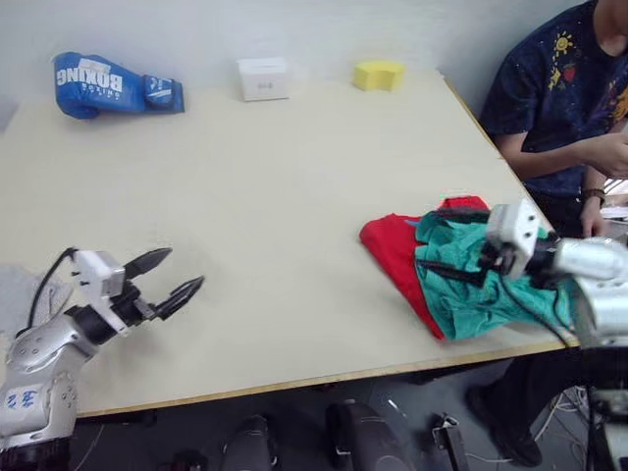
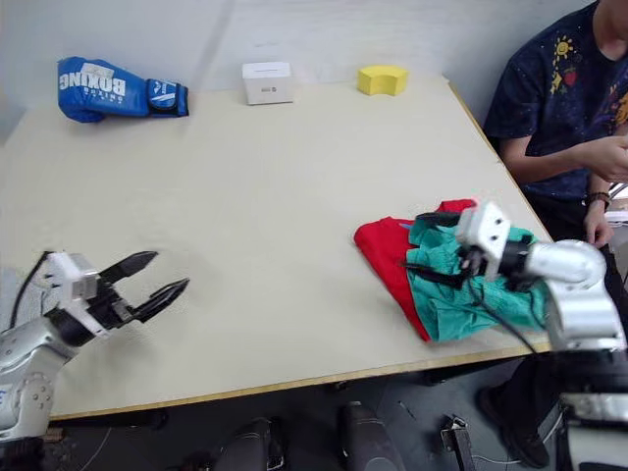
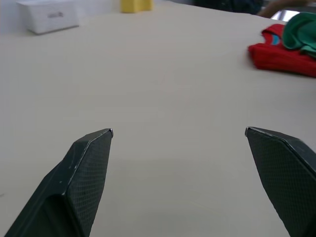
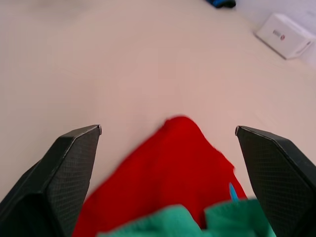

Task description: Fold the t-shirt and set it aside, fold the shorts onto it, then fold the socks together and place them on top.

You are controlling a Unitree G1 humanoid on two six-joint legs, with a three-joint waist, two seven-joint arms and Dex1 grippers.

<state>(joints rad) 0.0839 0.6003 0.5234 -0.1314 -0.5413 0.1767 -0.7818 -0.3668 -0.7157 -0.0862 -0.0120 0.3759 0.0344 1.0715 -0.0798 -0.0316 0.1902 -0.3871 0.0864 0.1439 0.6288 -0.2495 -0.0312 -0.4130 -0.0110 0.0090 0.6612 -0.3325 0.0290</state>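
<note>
On the robot's left, the left gripper point(image 1: 177, 273) is held just above the bare near-left part of the beige table point(image 1: 275, 196), its two black fingers spread wide with nothing between them. Beside that arm, at the table's near-left edge, a patch of light grey fabric point(image 1: 20, 289) is glimpsed; what it is cannot be told. Along the far edge, a blue boxing glove point(image 1: 113, 84) is seen lying at the far-left corner, followed by a small white box point(image 1: 263, 78) and a yellow sponge-like block point(image 1: 379, 75) further right.

Toward the near-right corner, the t-shirt point(image 1: 392, 250) is seen folded flat on the table, its red fabric showing on the side toward the table's middle, with a sliver of blue collar band visible in the right wrist view. The shorts point(image 1: 461, 289) are laid on top of it in a rumpled teal heap, reaching to the table's front edge. The right gripper point(image 2: 427, 243) is positioned low over the shorts, pointing toward the table's middle, its fingers held wide apart; no cloth is seen pinched between the fingertips point(image 4: 81, 148). A black cable is seen trailing from the wrist across the teal cloth.

At the far right, a person point(image 1: 559, 88) in a dark patterned t-shirt is seen standing beside the table's right edge.
</note>
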